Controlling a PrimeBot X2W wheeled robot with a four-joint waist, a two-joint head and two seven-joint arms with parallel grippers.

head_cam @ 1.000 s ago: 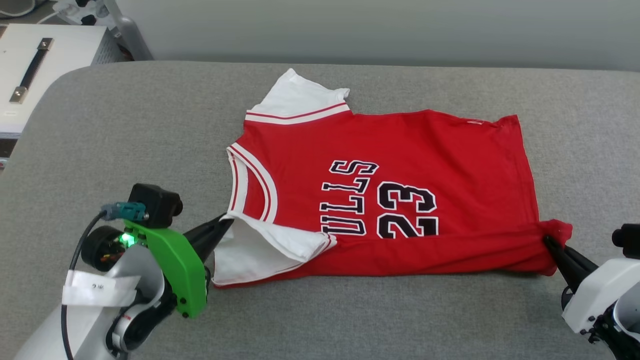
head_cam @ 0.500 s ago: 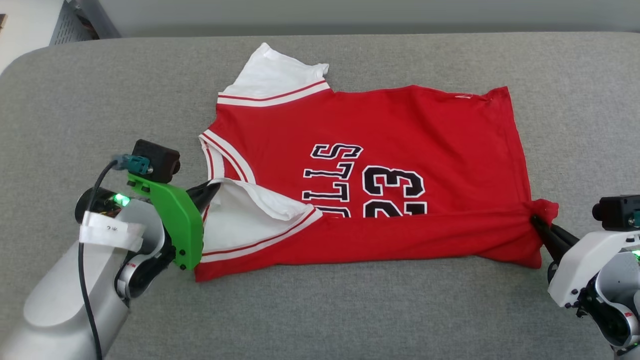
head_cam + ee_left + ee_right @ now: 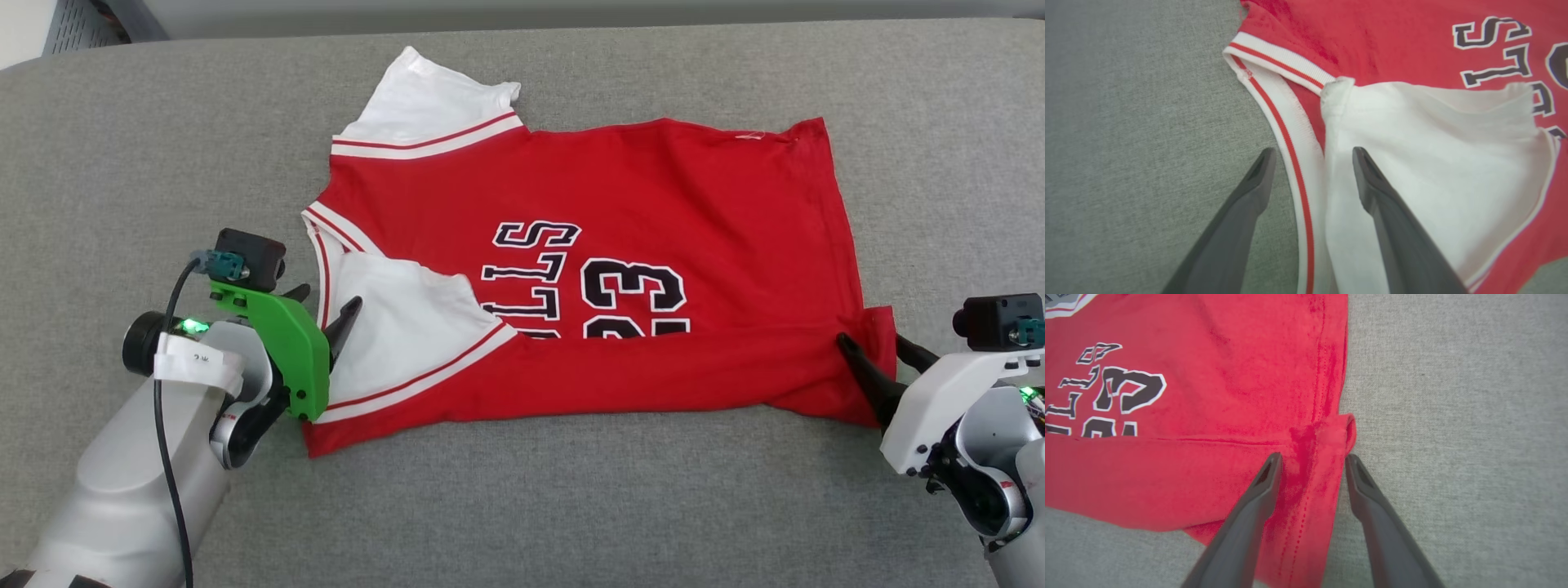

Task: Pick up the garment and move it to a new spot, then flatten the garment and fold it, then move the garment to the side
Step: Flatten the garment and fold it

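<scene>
Seemingly a lab: grey cloth-covered table (image 3: 571, 506), bare wall (image 3: 522, 8).

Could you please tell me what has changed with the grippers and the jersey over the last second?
Both grippers let go: the left gripper opened off the white sleeve, the right gripper off the hem corner. The jersey stays on the grey surface with its near edge folded over the front; the picture's shift is the camera's.

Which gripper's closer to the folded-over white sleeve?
Left. The left gripper stands open at the white sleeve, one finger over it, straddling the collar trim. The right gripper is open around the garment at its near hem corner.
</scene>
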